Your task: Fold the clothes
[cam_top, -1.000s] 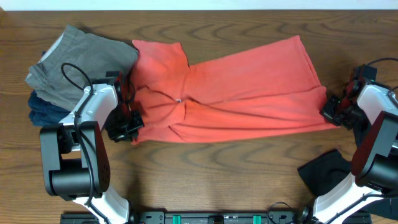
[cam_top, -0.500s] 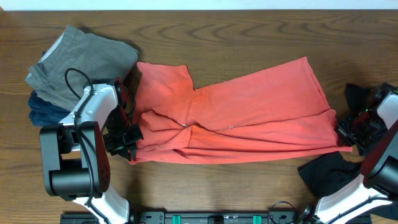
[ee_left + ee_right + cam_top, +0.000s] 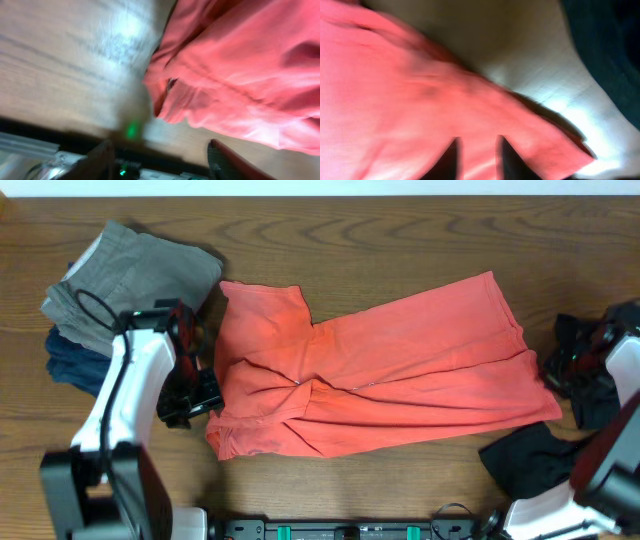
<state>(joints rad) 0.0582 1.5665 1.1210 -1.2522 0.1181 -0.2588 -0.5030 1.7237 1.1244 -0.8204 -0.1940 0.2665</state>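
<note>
Left hand stood parted and empty beside the bunched edge of the coral-red T-shirt; right hand, also parted, held nothing near its opposite corner. Across the counter the T-shirt lay spread, a grey-khaki garment partly over a navy garment far left, a black garment near right.

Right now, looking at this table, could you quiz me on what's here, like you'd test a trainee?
1. True or false: the coral-red T-shirt lies on top of the grey-khaki garment.
2. What colour is the garment peeking out from under the grey-khaki one? A navy, B yellow, C white.
3. Beside which of the robot's arms does the black garment lie?
Key: 1 false, it lies beside it; 2 A; 3 the right arm.
</note>
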